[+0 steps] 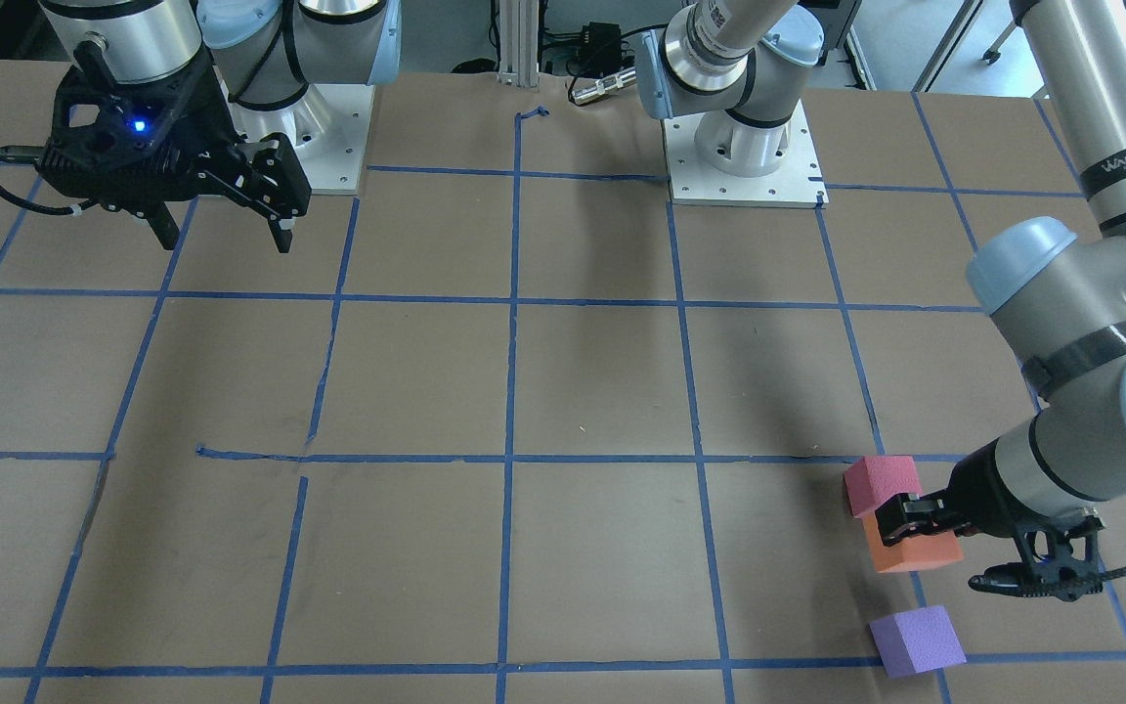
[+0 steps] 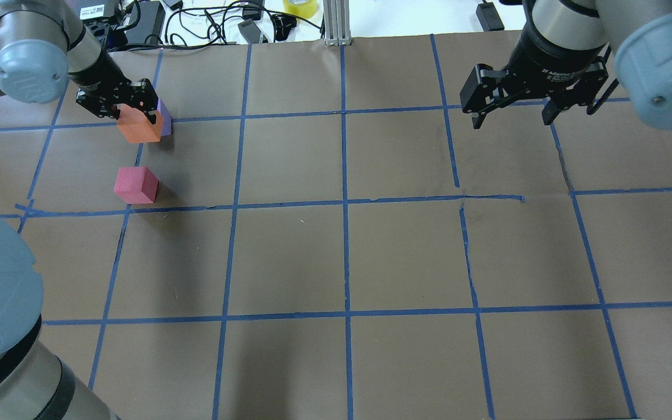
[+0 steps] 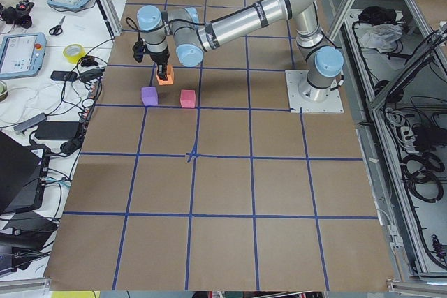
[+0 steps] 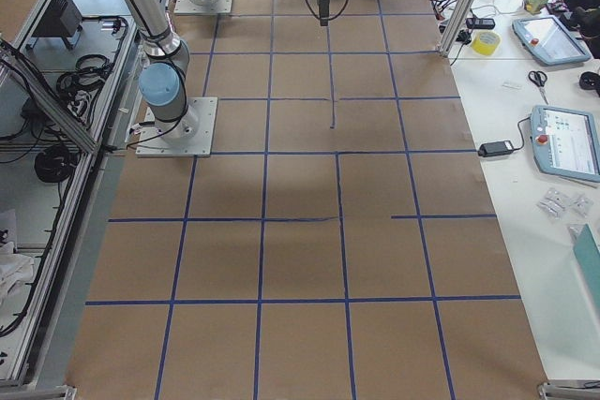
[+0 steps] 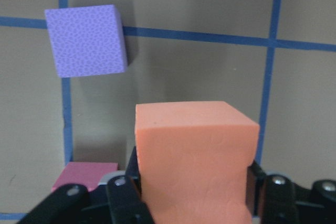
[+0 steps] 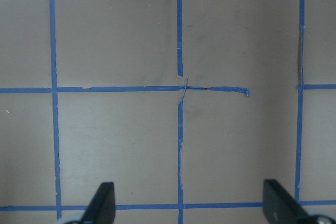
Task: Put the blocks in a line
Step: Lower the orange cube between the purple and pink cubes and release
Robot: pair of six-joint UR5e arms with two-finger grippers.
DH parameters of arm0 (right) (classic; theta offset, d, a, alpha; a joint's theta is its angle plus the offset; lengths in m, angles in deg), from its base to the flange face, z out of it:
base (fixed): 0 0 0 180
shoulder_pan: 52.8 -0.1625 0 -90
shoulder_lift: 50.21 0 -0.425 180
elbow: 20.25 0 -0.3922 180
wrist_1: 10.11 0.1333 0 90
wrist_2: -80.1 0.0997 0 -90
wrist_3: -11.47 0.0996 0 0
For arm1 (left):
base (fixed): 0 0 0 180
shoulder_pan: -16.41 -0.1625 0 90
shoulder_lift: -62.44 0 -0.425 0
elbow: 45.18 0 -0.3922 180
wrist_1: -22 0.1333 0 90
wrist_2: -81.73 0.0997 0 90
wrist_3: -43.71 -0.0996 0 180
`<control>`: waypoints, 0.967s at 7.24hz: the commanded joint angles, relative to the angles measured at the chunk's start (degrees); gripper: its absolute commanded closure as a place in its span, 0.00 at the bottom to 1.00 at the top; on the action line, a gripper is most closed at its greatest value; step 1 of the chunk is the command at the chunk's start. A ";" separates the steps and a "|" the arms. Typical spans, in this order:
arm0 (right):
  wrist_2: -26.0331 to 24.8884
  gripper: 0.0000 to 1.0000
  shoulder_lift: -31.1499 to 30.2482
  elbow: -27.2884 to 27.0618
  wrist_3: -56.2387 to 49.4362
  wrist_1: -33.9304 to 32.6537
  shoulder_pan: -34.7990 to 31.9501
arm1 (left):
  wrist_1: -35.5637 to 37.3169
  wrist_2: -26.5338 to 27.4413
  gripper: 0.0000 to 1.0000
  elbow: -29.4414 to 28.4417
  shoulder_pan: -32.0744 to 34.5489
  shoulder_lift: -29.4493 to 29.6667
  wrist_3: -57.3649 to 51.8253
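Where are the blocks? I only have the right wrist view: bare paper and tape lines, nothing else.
Observer: All three are on the robot's left side of the table. The left gripper is shut on the orange block.
Operator: The other two?
Observer: The pinkish-red block and the purple block stand apart on the table, not touching. In the front-facing view the held one is between them.
Operator: Any risk from my arm?
Observer: Unlikely. The right gripper hangs far across the table from all three.
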 commanded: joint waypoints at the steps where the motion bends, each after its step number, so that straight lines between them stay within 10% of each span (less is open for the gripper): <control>1: -0.09 0.00 0.03 0.00 -0.01 0.00 0.03 | 4.55 0.07 1.00 2.16 -1.21 1.67 -4.55; 7: 0.09 0.00 -0.05 0.00 -0.01 0.09 0.12 | 6.14 -0.02 1.00 2.77 -1.30 3.44 -5.17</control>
